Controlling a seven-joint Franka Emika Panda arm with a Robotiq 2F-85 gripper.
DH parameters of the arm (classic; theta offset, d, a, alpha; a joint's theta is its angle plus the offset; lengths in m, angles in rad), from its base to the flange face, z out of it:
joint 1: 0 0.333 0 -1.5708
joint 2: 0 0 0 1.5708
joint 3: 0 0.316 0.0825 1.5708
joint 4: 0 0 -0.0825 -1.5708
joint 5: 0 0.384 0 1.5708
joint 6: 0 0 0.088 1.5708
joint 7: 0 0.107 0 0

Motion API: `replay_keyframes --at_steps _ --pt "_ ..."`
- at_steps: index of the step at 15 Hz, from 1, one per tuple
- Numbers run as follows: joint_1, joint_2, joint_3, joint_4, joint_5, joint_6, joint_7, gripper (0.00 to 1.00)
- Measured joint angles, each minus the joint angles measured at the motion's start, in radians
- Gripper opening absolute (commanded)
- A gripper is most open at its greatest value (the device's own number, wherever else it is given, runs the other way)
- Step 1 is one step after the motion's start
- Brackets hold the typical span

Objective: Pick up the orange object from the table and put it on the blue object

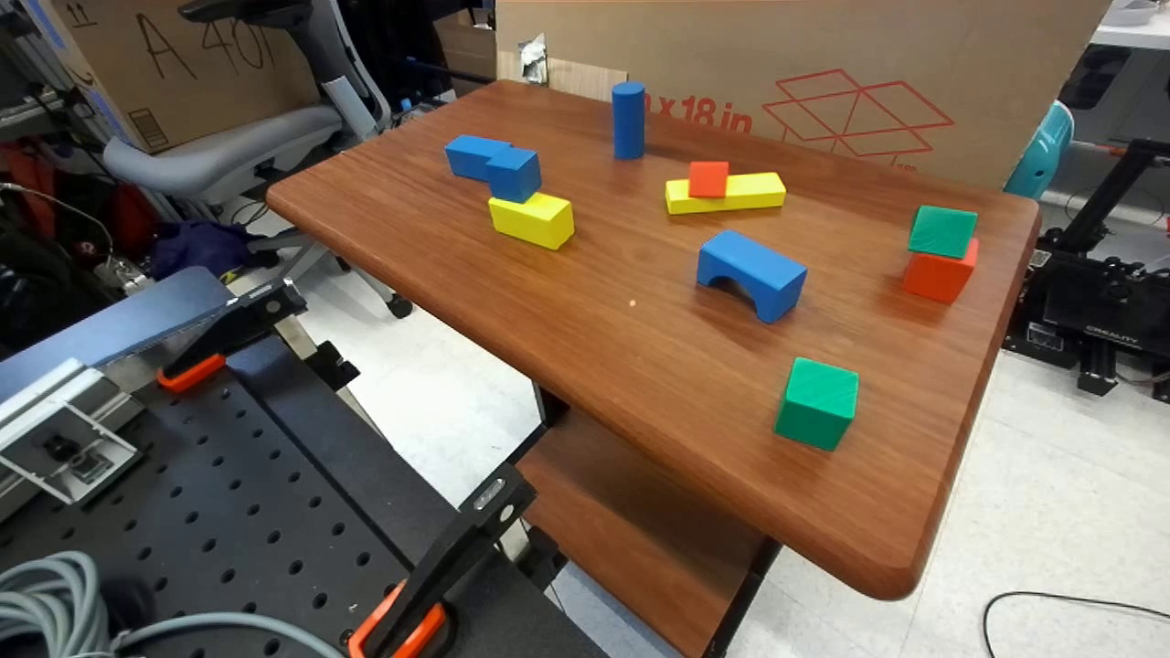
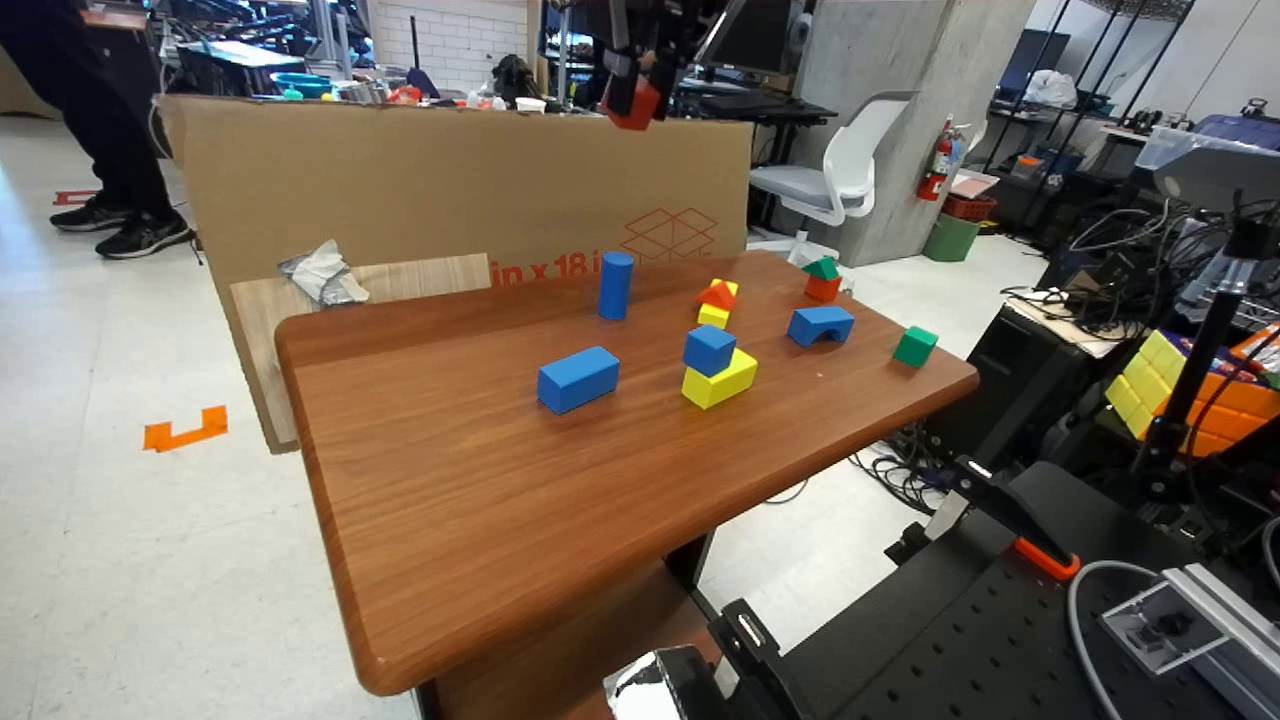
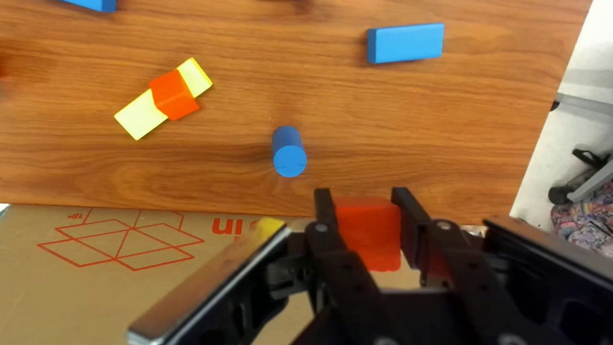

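Orange cube aloft, clamped in fingers; blue cylinder upright near table edge, well apart from yellow bar

Orange-red blocks: three are showing | blue cylinder: one is standing | blue arch: one is sitting | other blue blocks: two are resting | yellow blocks: two are lying | green blocks: two are sitting | brown table: one is standing

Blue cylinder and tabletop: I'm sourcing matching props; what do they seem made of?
The blue cylinder may be painted wood, matte: a thin dark, grainlike line crosses its top; plastic is possible. The tabletop looks satin, with brown wood grain: wood or laminate.
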Motion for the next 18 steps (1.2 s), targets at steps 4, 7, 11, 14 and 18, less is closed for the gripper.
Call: replay_keyframes --at_steps 4,7,11,14,18 --pt "0.000 0.084 -0.004 0.083 0.000 -0.031 0.055 0.09" --pt "0.000 0.140 -0.008 0.139 0.000 -0.070 0.091 0.09" --pt "0.000 0.205 -0.015 0.198 -0.001 -0.103 0.131 0.09" --pt "0.000 0.244 -0.018 0.232 -0.001 -0.114 0.152 0.09" --pt "0.001 0.283 -0.022 0.269 -0.002 -0.142 0.181 0.09"
